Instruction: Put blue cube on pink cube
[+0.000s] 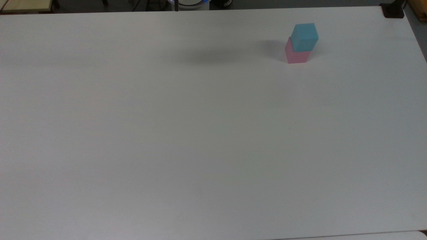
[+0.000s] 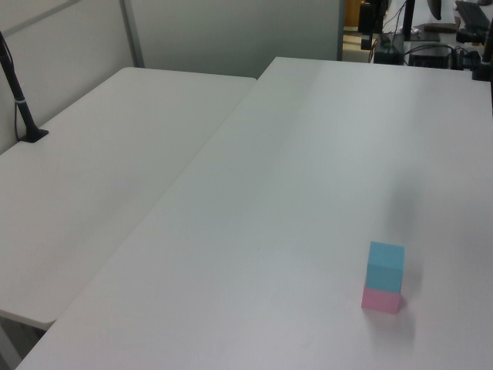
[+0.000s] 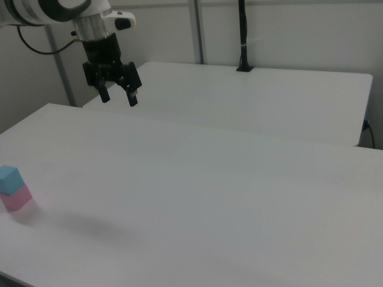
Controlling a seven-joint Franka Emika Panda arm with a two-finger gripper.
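The blue cube [image 1: 304, 36] rests on top of the pink cube [image 1: 295, 55] near the top view's upper right, on the white table [image 1: 200, 133]. In the left view the blue cube [image 2: 385, 265] stands on the pink cube [image 2: 381, 299] at lower right. At the right view's far left the blue cube [image 3: 9, 179] again stands on the pink cube [image 3: 17, 198]. My gripper [image 3: 118, 97] hangs high above the table in the right view's upper left, open and empty, far from the stack.
A second white table [image 2: 92, 177] adjoins on the left view's left, with a black post [image 2: 19, 96] clamped on it. A black clamp [image 1: 393, 11] sits at the top view's upper right corner. Equipment [image 2: 431, 38] stands beyond the far edge.
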